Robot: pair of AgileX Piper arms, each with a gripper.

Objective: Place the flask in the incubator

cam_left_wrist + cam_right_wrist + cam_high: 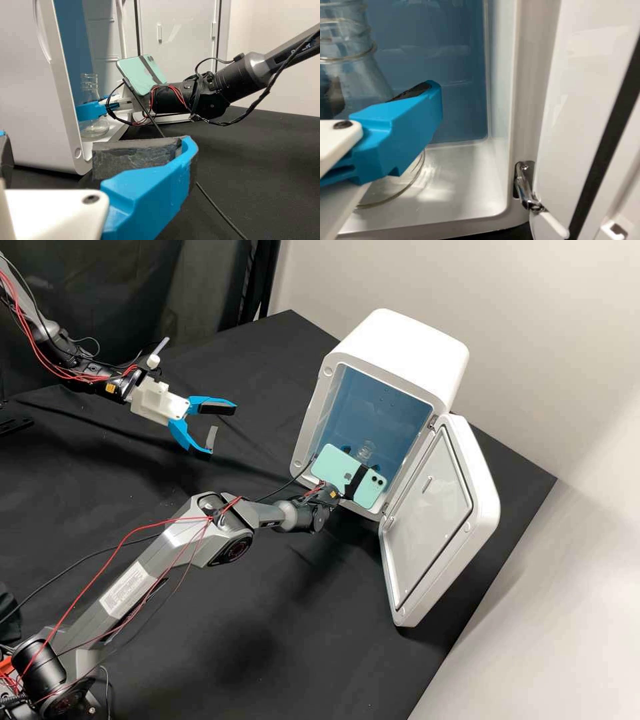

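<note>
The white incubator (400,353) stands on the black tabletop (267,640) with its door (440,520) swung wide open to one side, showing the blue inside. The clear glass flask (91,87) stands upright on the chamber floor, close to the front opening and well away from the metal hinge (525,187) on the door side.

From where I stand, the right arm (200,533) comes in low from the near corner of the tabletop. It rises to a bent elbow and then runs almost level straight into the incubator's mouth. A mint-green phone (340,470) is strapped across its wrist just outside the opening, with red wires (133,547) trailing back along the links. The right gripper (95,110) is inside the chamber, tight against the flask at about shoulder height. I cannot tell whether it is clamped on the glass or only lying alongside it.

The left arm (60,347) reaches in from the far corner and hangs above the tabletop, well apart from the incubator. Its wrist is tipped slightly down and points towards the open front. The fingers of the left gripper (223,425) are spread wide with nothing between them, and the dark pad (135,155) on one of them is in plain sight.
</note>
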